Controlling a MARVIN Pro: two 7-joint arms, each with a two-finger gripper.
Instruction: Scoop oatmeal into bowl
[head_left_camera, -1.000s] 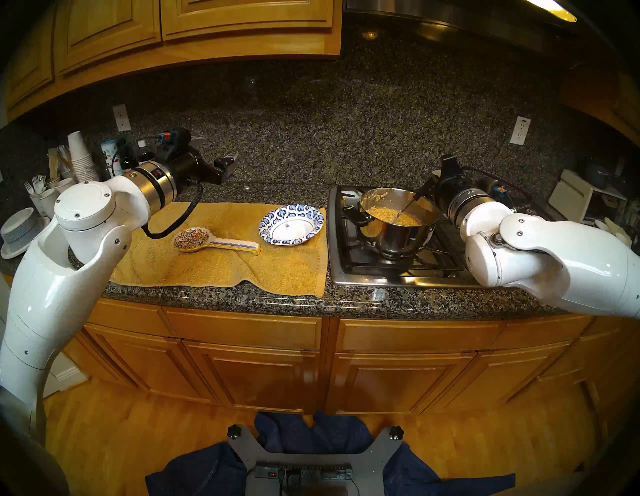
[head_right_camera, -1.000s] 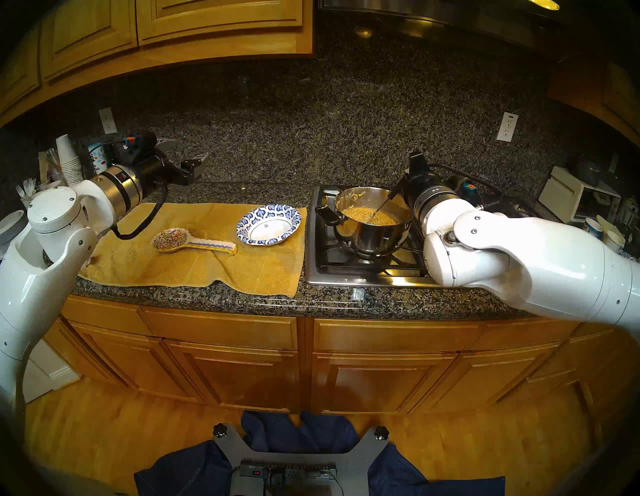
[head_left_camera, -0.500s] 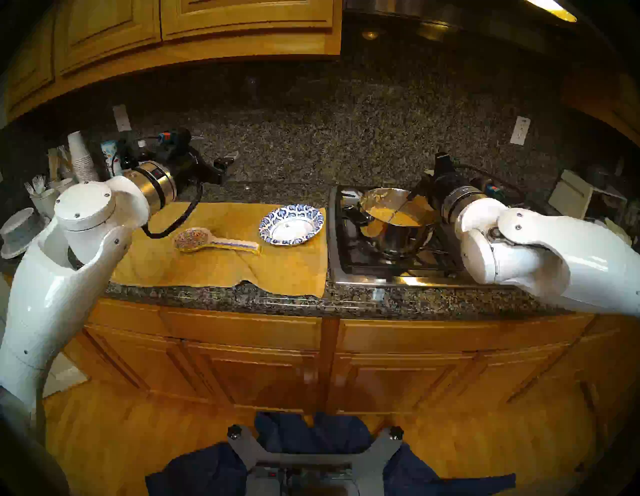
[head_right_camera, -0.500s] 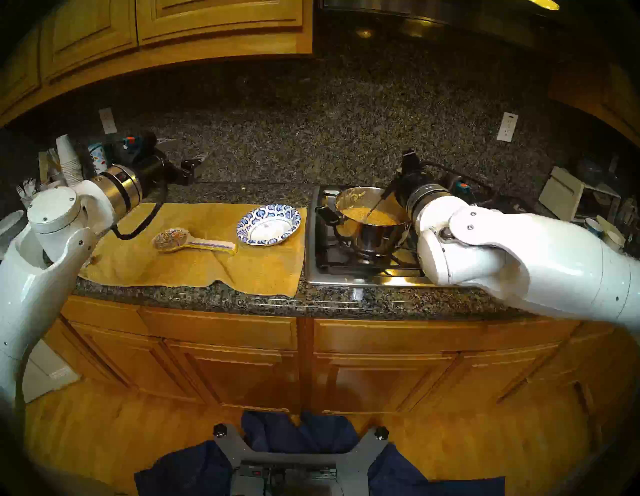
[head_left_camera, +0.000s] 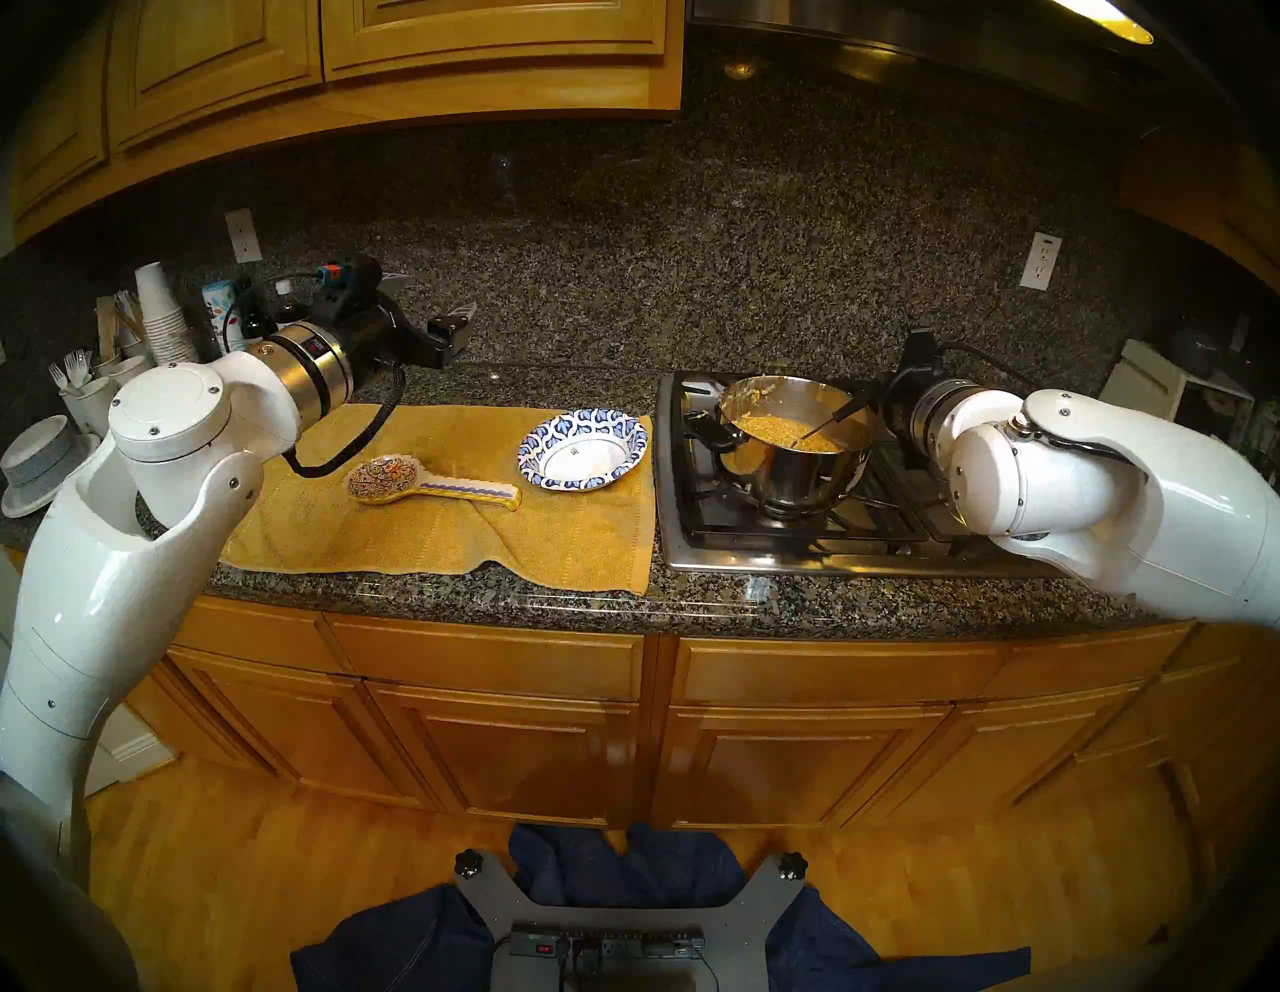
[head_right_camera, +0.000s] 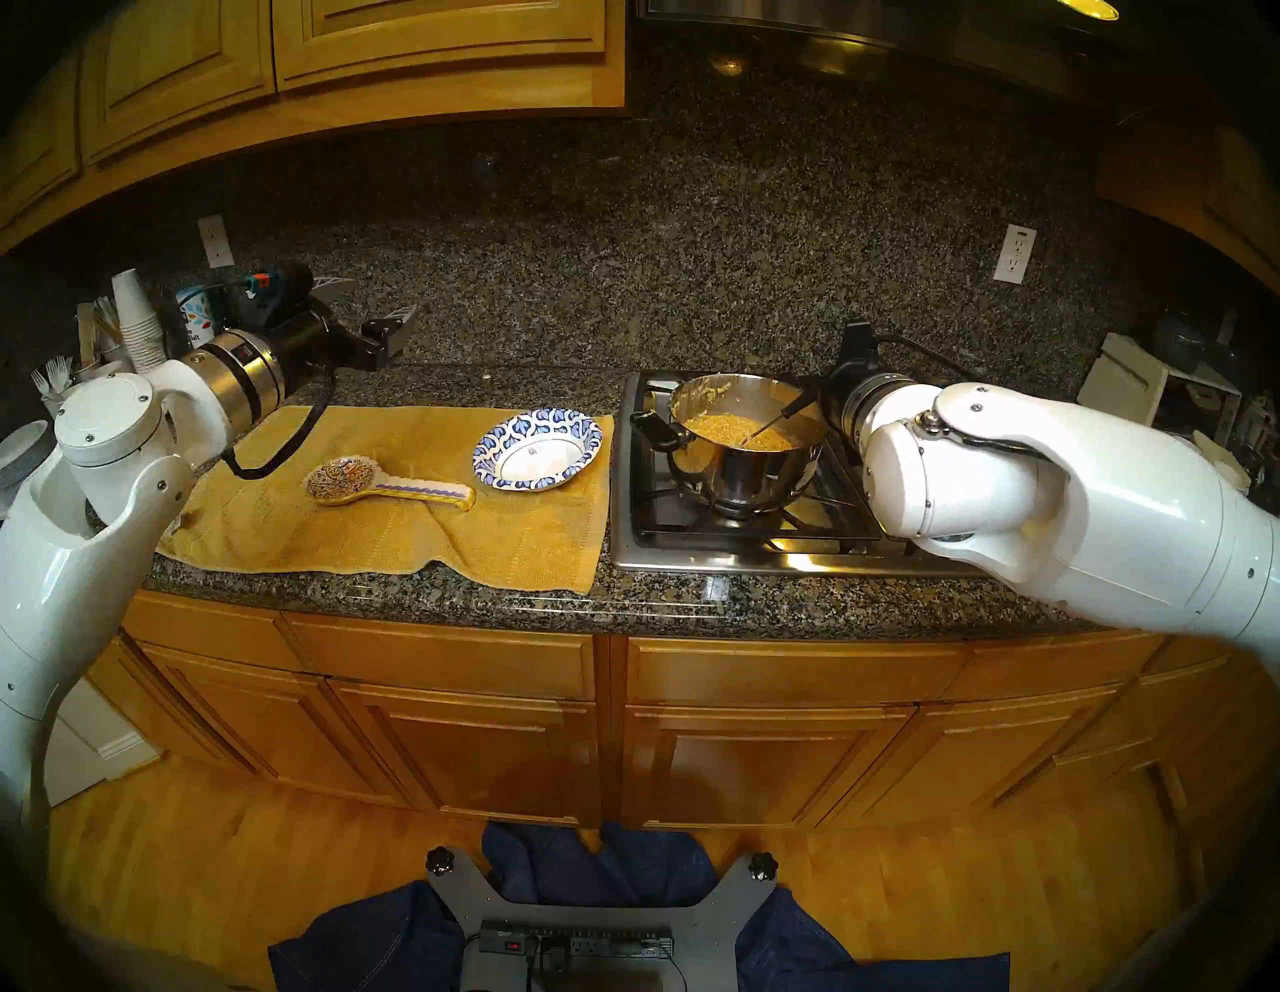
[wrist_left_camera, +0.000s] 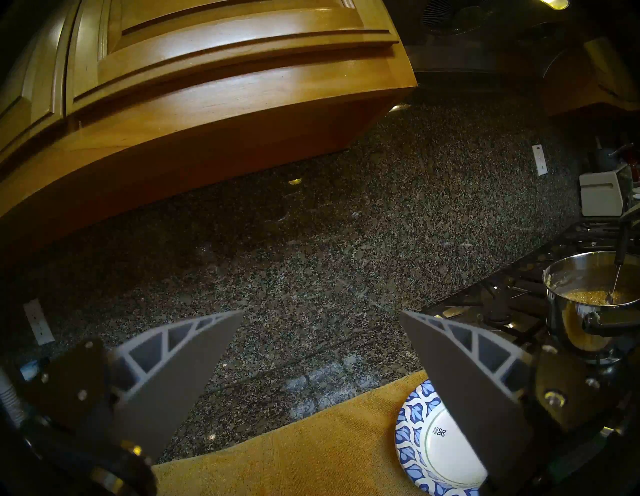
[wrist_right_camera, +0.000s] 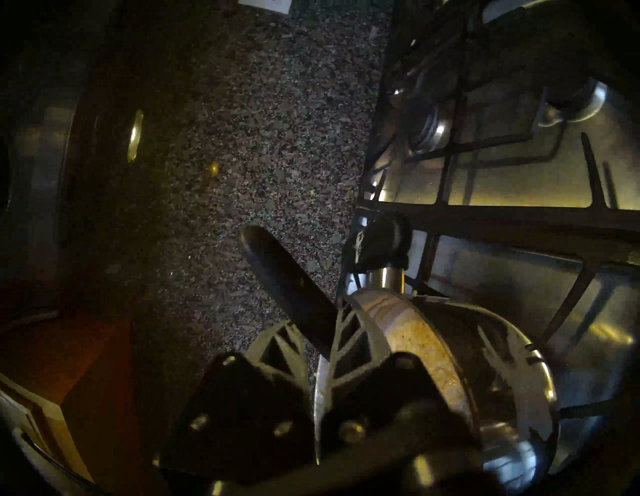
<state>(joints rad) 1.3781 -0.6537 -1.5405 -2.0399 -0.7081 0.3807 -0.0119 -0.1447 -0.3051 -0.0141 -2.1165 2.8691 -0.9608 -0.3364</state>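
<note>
The oatmeal (head_left_camera: 779, 429) lies tan and grainy in a shiny steel pot (head_left_camera: 796, 478) on the stove's left burner. A spoon (head_left_camera: 824, 424) with a black handle slants into it from the right. My right gripper (head_left_camera: 874, 402) is shut on that handle, which the right wrist view shows as a dark handle (wrist_right_camera: 280, 273) between the fingers (wrist_right_camera: 346, 332). Left of the stove, the blue-and-white bowl (head_left_camera: 583, 450) sits empty on a yellow towel (head_left_camera: 443, 540). My left gripper (head_left_camera: 433, 296) hovers open at the back left, away from the bowl (wrist_left_camera: 433, 446).
A painted spoon rest (head_left_camera: 429, 485) lies on the towel left of the bowl. Paper cups (head_left_camera: 163, 319), plastic forks and bottles crowd the far left counter. The stove grate (head_left_camera: 886, 512) surrounds the pot. A white box (head_left_camera: 1143, 395) stands at the right. Upper cabinets hang above.
My right wrist has shifted right and rolled, bringing its elbow joint up. The spoon handle now lies flatter, leaning toward the pot's right rim. The left arm has stayed still.
</note>
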